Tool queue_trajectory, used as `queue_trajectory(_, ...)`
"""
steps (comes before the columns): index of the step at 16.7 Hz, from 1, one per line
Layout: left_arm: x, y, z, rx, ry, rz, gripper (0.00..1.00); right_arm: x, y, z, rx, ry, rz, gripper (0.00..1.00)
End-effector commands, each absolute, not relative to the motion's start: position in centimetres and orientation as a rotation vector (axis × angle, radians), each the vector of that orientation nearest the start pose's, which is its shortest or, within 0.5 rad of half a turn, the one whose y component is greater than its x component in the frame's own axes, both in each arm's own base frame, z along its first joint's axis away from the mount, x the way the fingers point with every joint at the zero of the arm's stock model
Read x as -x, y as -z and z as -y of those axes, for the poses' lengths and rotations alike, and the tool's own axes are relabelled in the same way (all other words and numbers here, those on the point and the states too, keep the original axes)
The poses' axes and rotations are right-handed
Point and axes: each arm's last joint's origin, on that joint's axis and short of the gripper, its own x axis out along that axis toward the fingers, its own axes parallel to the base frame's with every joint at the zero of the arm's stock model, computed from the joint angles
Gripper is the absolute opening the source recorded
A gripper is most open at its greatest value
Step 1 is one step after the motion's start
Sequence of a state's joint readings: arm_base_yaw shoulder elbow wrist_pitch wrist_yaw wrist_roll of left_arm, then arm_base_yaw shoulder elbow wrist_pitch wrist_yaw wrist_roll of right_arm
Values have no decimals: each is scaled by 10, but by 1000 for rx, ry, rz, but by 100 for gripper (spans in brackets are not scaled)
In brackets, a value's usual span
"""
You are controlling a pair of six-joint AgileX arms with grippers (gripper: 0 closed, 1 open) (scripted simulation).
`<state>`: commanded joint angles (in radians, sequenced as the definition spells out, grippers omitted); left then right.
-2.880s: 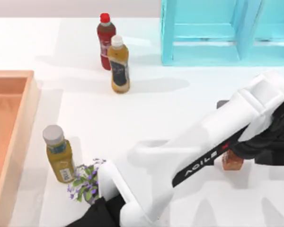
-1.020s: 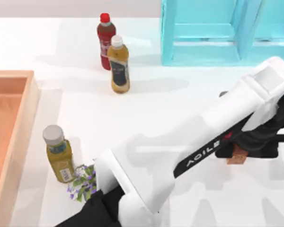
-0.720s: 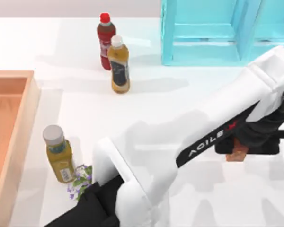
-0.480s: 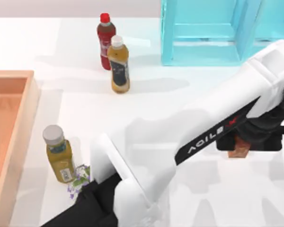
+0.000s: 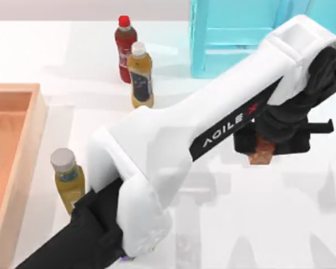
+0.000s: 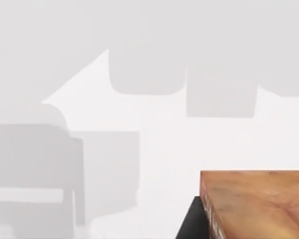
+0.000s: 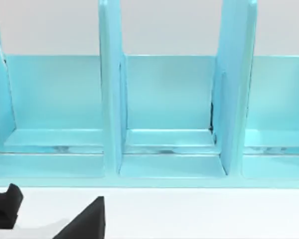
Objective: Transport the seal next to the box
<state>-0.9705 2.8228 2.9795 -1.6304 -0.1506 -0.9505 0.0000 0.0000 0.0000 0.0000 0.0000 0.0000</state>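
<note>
Lifted and shifted leftward since earlier, the seal (image 5: 262,150) is being pinched in the left claw (image 5: 264,147) above the tabletop (image 5: 224,224); most of the carry to the box (image 5: 22,145) is being left undone.

The left arm (image 5: 213,129) is a chunky white shell with rounded, boxy links. Along its long forearm runs a black stripe carrying white "AGILE" lettering and a small red X mark. Its lower section near the base is matte black, and the wrist and gripper housing (image 5: 294,115) are black too.
</note>
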Motion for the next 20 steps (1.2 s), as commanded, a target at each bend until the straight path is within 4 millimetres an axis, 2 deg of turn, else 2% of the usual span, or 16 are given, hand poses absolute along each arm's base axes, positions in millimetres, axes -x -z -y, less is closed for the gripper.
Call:
queue_trajectory(4,-352,-202,365,-9,-53,-1411,0,-106,-160,1,0,0,0,100)
queue_trajectory(7,-378,-221,306,-12,-60,-1425,0,-106,-160,1,0,0,0,100)
queue_trajectory(9,-386,-232,263,-21,-58,-1432,0,-106,-160,1,0,0,0,100)
queue_trajectory(12,-382,-242,197,-38,-46,-1444,0,-106,-160,1,0,0,0,100)
queue_trajectory(15,-364,-249,140,-35,-22,-1433,0,-106,-160,1,0,0,0,100)
queue_trajectory(18,-346,-255,102,-20,5,-1398,0,-106,-160,1,0,0,0,100)
queue_trajectory(20,-338,-259,90,-10,17,-1376,0,-106,-160,1,0,0,0,100)
